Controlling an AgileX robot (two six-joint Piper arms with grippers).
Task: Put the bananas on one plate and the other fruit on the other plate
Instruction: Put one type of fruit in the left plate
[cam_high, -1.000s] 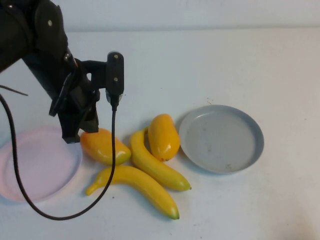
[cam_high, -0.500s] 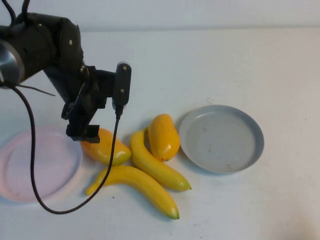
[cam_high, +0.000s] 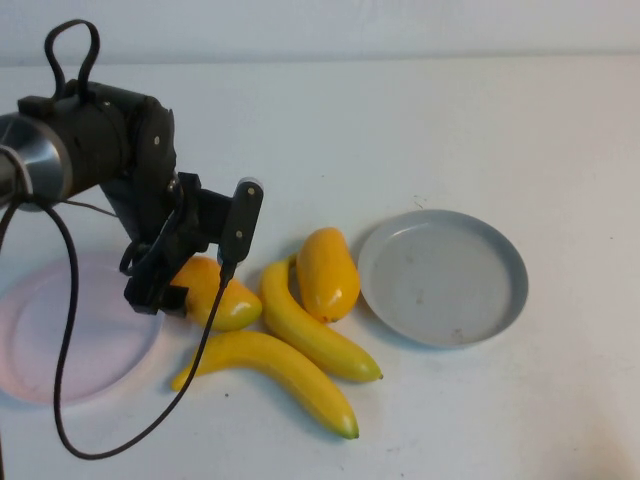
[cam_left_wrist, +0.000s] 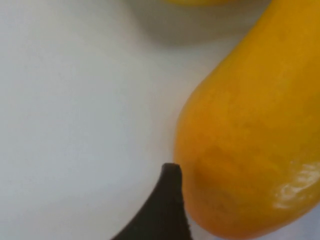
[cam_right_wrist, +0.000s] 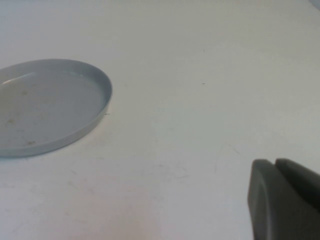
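Two long yellow bananas (cam_high: 318, 335) (cam_high: 280, 370) lie side by side at the table's middle. One oval yellow-orange fruit (cam_high: 326, 272) rests against the far banana, close to the grey-blue plate (cam_high: 443, 277). The other oval fruit (cam_high: 218, 298) lies beside the pale pink plate (cam_high: 70, 335). My left gripper (cam_high: 165, 290) is down over that fruit's left end, open. In the left wrist view one dark fingertip (cam_left_wrist: 170, 200) stands right beside the fruit (cam_left_wrist: 250, 130); the other finger is hidden. My right gripper (cam_right_wrist: 276, 164) is shut and empty, hovering over bare table beside the grey-blue plate (cam_right_wrist: 45, 107).
Both plates hold nothing. A black cable (cam_high: 60, 400) loops from the left arm over the pink plate's near side. The white table (cam_high: 450, 120) stretches bare behind and to the right of the fruit.
My left arm has swung down and lowered its gripper onto the left end of the oval fruit by the pink plate. Fruit and plates have not moved.
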